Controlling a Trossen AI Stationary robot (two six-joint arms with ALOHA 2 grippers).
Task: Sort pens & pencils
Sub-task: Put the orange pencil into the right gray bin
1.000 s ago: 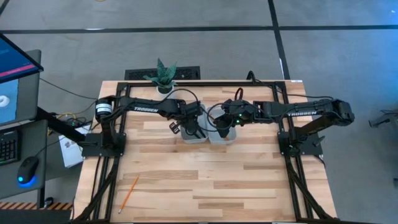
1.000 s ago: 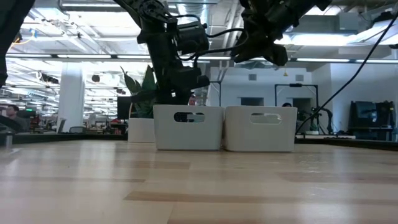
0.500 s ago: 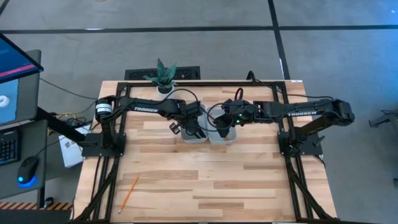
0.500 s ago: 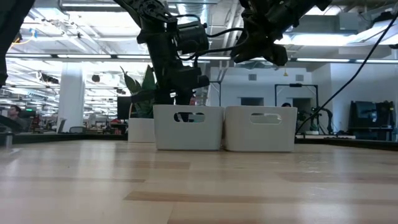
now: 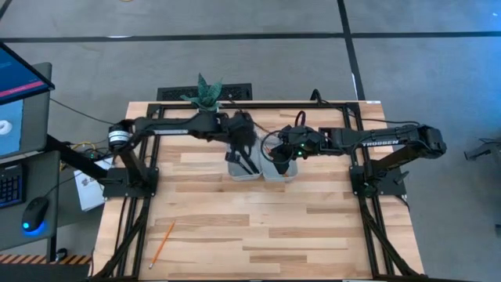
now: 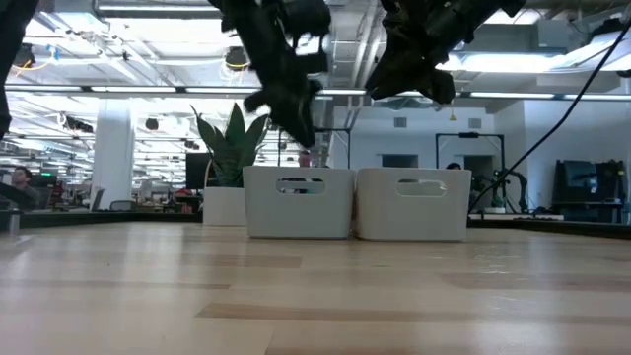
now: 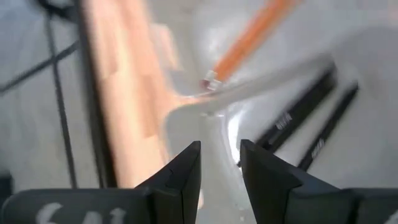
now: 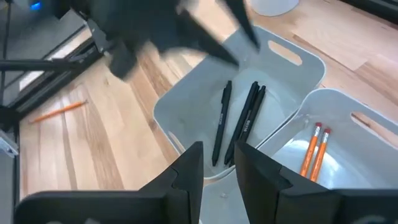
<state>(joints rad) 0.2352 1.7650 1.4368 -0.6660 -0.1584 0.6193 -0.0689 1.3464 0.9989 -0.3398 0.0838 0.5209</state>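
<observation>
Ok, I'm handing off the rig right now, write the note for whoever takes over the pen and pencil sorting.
Left claw: open, empty, above the left bin.
Right claw: narrow gap, empty, above the two bins.
Done: three black pens in the left bin; two orange pencils in the right bin.
Left: one orange pencil lies on the table near the front left corner; it belongs with the other pencils.
</observation>
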